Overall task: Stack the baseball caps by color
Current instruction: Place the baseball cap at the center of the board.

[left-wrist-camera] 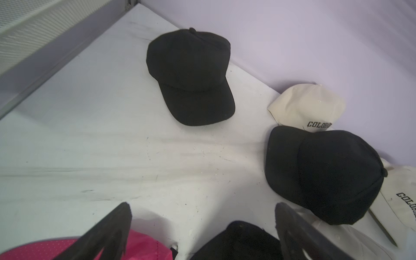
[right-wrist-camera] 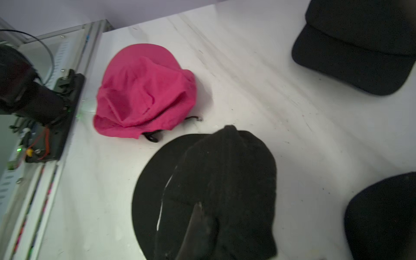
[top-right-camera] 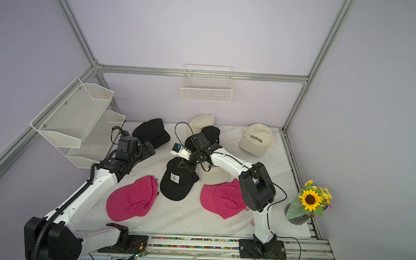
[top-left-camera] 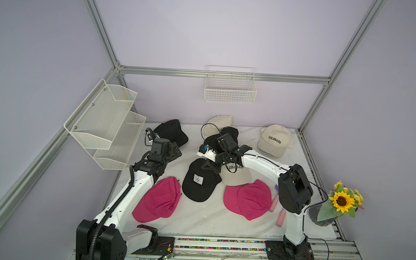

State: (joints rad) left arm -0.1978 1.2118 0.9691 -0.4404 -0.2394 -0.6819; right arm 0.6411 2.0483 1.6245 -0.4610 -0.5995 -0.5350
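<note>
**Near zone.** Two hot pink caps lie toward the near edge of the counter [top-left-camera: 197, 219]. The left pink cap [top-left-camera: 158, 201] sits toward the left edge, just beside the left arm [top-left-camera: 135, 188]. The right pink cap [top-left-camera: 247, 198] sits toward the right edge, just beside the right arm [top-left-camera: 261, 164]. A sunflower pot [top-left-camera: 340, 203] stands at the near right corner.

**Middle zone.** The black patch cap [top-left-camera: 199, 184] lies between the two pink caps, with its brim toward the near edge and its white square patch facing up. The right jaws are closed on the fabric at the back of its crown. In the right wrist view, one finger [right-wrist-camera: 198, 225] presses into bunched black cloth. A cream "COLORADO" cap [top-left-camera: 236, 177] lies just beside it on the right. It is partly covered by the right arm, and its near rim meets the right pink cap.

The left jaws are spread fully wide and hold nothing. Their fingers [left-wrist-camera: 108, 229] hang over bare counter beyond the left pink cap.

**Far zone.** A plain black cap [top-left-camera: 171, 132] lies near the far left corner. A second plain black cap [left-wrist-camera: 324, 175] lies at the middle of the far edge and overlaps a cream cap [top-left-camera: 221, 121] that sits against the far wall. A third cream cap [top-left-camera: 273, 140] sits alone near the far right corner.
</note>
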